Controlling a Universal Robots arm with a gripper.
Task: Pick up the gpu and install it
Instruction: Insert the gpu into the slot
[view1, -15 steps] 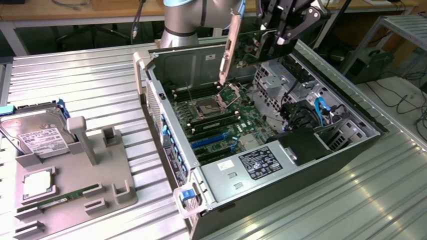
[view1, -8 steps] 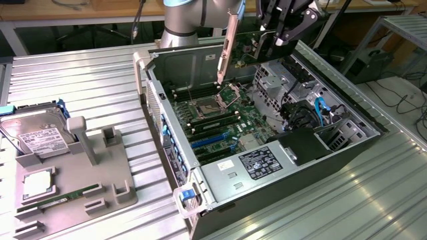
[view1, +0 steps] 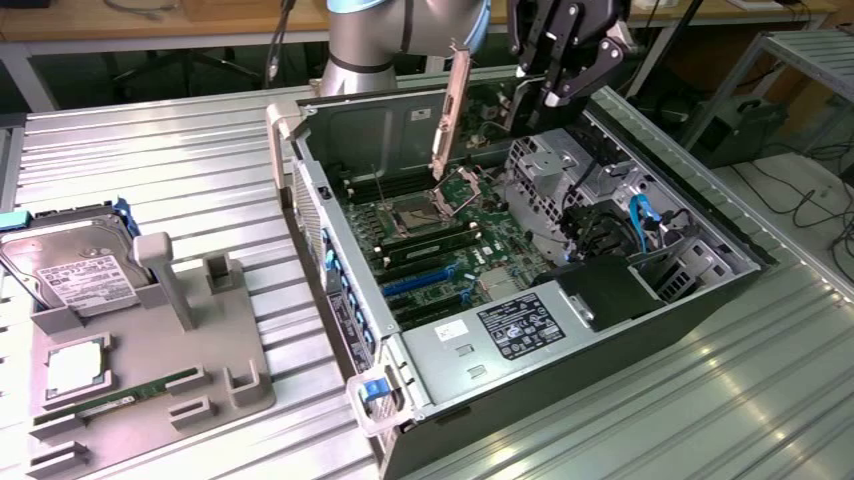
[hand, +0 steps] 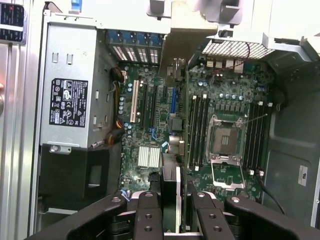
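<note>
My gripper (view1: 554, 92) hangs over the far end of the open computer case (view1: 667, 290), above the motherboard (view1: 454, 245). It is shut on the gpu (hand: 175, 172), which the wrist view shows edge-on between the two black fingers (hand: 148, 210): a thin green board with a black fan on one face. In the exterior view the gpu's silver end bracket (view1: 454, 110) stands nearly upright in the air over the board, clear of the slots. In the wrist view the card's edge lines up along the expansion slots (hand: 150, 107) beside the CPU socket (hand: 227, 135).
A silver power supply (view1: 521, 330) fills the near end of the case. Expansion slots (view1: 420, 285) lie beside it. At the exterior view's left, a grey fixture (view1: 200, 340) holds a hard drive (view1: 74, 270), a CPU (view1: 74, 365) and a RAM stick (view1: 120, 397).
</note>
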